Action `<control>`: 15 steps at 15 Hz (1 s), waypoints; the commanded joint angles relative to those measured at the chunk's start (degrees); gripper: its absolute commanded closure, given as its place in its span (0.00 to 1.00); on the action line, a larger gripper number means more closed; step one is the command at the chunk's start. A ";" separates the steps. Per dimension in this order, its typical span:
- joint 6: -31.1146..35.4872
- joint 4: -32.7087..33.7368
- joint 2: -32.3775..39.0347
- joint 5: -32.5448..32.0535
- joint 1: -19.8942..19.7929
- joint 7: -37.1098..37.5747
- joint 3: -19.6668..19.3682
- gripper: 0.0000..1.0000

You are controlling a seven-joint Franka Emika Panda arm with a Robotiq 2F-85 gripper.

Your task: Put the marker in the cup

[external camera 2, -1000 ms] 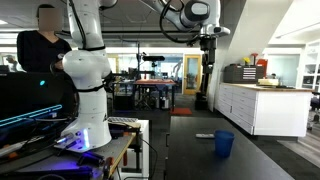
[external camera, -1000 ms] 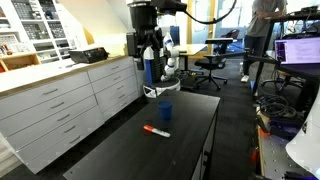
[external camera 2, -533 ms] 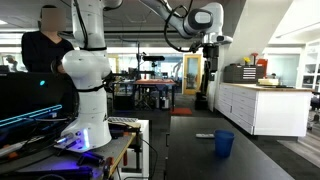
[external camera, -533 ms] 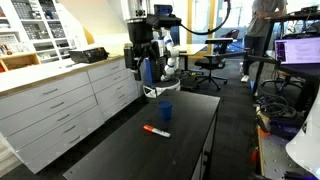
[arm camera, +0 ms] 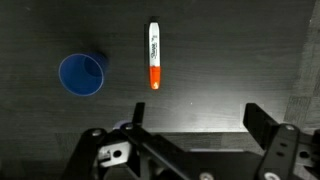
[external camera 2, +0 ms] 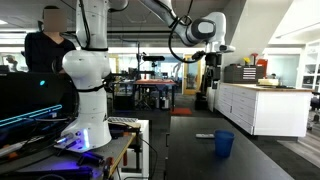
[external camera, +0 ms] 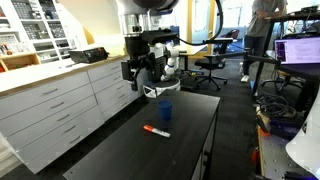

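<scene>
The marker (arm camera: 154, 55), red-orange at one end and whitish along its body, lies flat on the dark table (arm camera: 230, 60). It also shows in both exterior views (external camera: 156, 130) (external camera 2: 204, 135). The small blue cup (arm camera: 81, 74) stands upright beside it, open and empty; it shows in both exterior views (external camera: 165, 112) (external camera 2: 224, 144). My gripper (arm camera: 195, 125) hangs high above the table, open and empty, well clear of both. In an exterior view it is above the table's far end (external camera: 146, 75).
White drawer cabinets (external camera: 60, 105) run along one side of the table. A large white robot (external camera 2: 85, 70) and a person (external camera 2: 45, 45) stand at a desk. Office chairs (external camera: 212, 60) and desks lie beyond.
My arm has come down and the gripper has dropped lower above the table. The marker and the cup have not moved.
</scene>
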 commanded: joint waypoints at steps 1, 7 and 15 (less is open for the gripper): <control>3.99 -1.31 1.46 0.22 0.05 -0.61 -0.05 0.00; 7.97 -2.96 4.45 -0.24 0.07 -0.78 -0.43 0.00; 11.20 -5.70 7.32 -0.20 -0.07 -1.86 -0.93 0.00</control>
